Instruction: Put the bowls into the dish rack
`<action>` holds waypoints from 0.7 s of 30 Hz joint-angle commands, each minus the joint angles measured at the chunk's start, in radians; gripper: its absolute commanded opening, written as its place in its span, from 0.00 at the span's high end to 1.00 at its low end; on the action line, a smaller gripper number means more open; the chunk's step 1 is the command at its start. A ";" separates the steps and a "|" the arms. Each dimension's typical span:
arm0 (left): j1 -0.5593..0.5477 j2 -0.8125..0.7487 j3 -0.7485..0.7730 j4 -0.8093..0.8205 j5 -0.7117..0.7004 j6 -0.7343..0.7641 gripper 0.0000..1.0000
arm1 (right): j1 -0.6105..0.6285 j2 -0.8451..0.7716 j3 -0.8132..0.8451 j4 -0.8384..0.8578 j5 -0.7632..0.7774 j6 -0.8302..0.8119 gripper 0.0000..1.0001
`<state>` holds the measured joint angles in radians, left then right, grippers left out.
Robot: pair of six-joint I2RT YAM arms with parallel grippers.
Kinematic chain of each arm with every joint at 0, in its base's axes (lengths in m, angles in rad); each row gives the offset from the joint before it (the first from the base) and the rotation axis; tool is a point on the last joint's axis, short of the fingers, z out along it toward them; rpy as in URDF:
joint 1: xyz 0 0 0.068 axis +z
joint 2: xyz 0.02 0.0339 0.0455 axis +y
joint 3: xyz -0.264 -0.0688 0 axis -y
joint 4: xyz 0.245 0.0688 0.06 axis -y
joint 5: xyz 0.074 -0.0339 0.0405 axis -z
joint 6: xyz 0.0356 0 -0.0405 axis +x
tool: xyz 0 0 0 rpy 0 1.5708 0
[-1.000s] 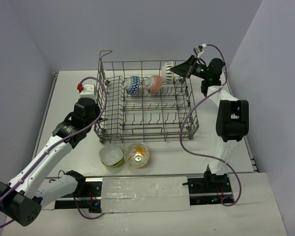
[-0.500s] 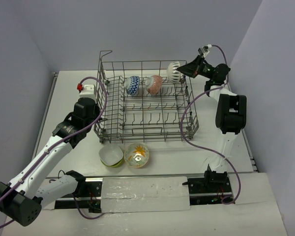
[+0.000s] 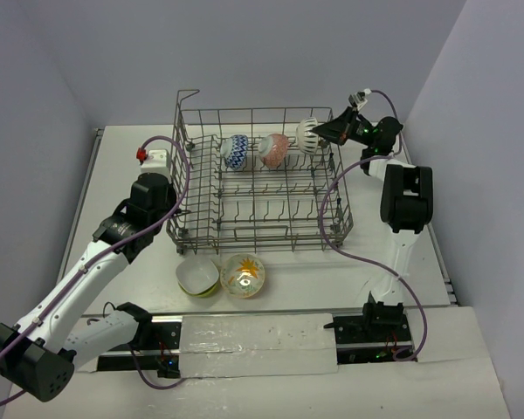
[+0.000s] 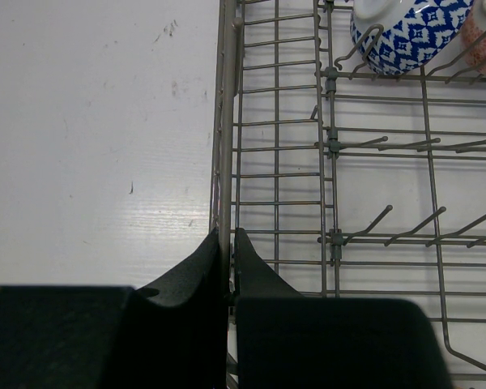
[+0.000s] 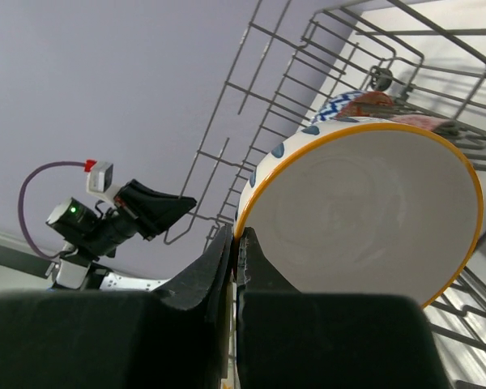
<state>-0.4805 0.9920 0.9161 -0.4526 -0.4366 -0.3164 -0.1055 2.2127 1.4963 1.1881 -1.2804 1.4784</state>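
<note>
My left gripper (image 4: 227, 241) pinches the dish rack (image 4: 223, 121) wall, my right gripper (image 5: 236, 237) clamps the white bowl (image 5: 364, 211) by its rim, so I should seat it gently between far-right tines (image 3: 319, 159)

The dish rack (image 4: 221, 121) is thin grey metal wire, dully shining. The white bowl (image 5: 364, 211) looks like smooth, glossy glazed ceramic. The white counter (image 4: 97, 162) is smooth, faintly shiny and lightly scuffed, and the left hand (image 4: 228, 251) is matt black plastic.
</note>
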 commanded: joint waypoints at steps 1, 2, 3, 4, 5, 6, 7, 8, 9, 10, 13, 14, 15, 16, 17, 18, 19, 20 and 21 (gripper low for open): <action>0.019 0.013 -0.003 -0.026 -0.010 0.034 1.00 | -0.007 0.004 0.050 0.016 0.030 -0.050 1.00; 0.019 0.011 -0.002 -0.026 -0.008 0.034 1.00 | -0.007 0.005 0.050 0.010 0.029 -0.056 1.00; 0.019 0.013 -0.002 -0.024 -0.008 0.034 1.00 | -0.008 0.007 0.047 0.005 0.033 -0.061 1.00; 0.019 0.013 -0.002 -0.024 -0.007 0.034 1.00 | -0.008 0.010 0.047 -0.001 0.035 -0.076 1.00; 0.019 0.013 -0.002 -0.024 -0.005 0.034 1.00 | -0.008 0.012 0.048 -0.011 0.036 -0.085 1.00; 0.020 0.011 -0.002 -0.024 -0.004 0.034 1.00 | -0.008 0.015 0.048 -0.028 0.039 -0.093 1.00; 0.020 0.014 -0.002 -0.026 -0.002 0.034 1.00 | -0.008 0.022 0.050 -0.033 0.042 -0.107 1.00; 0.020 0.013 0.000 -0.024 -0.001 0.034 1.00 | -0.008 0.027 0.056 -0.038 0.042 -0.112 1.00; 0.020 0.014 0.000 -0.024 -0.001 0.034 1.00 | -0.008 0.034 0.058 -0.038 0.046 -0.110 1.00; 0.020 0.014 0.000 -0.026 -0.002 0.034 1.00 | -0.008 0.038 0.059 -0.038 0.046 -0.112 1.00; 0.020 0.014 0.000 -0.024 -0.001 0.034 1.00 | -0.010 0.047 0.059 -0.053 0.047 -0.125 1.00; 0.020 0.014 0.000 -0.026 -0.002 0.033 1.00 | -0.010 0.047 0.056 -0.068 0.049 -0.135 1.00; 0.020 0.016 0.000 -0.024 -0.002 0.033 1.00 | -0.010 0.048 0.051 -0.079 0.050 -0.153 1.00; 0.020 0.016 0.000 -0.024 -0.002 0.033 1.00 | -0.010 0.048 0.045 -0.088 0.050 -0.164 1.00; 0.020 0.016 0.001 -0.026 -0.004 0.033 1.00 | -0.010 0.048 0.045 -0.117 0.050 -0.176 1.00; 0.020 0.017 0.001 -0.027 -0.004 0.034 1.00 | -0.010 0.050 0.044 -0.133 0.052 -0.203 1.00; 0.020 0.019 0.001 -0.028 -0.004 0.033 1.00 | -0.010 0.048 0.042 -0.151 0.056 -0.217 1.00; 0.020 0.020 0.003 -0.028 -0.005 0.031 0.97 | -0.010 0.047 0.042 -0.186 0.058 -0.248 0.99; 0.020 0.022 0.003 -0.029 -0.005 0.031 0.96 | -0.008 0.045 0.041 -0.206 0.059 -0.265 0.97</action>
<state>-0.4763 0.9939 0.9161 -0.4503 -0.4297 -0.3153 -0.1047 2.2509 1.5112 1.0660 -1.2423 1.3315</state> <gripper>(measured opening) 0.115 0.038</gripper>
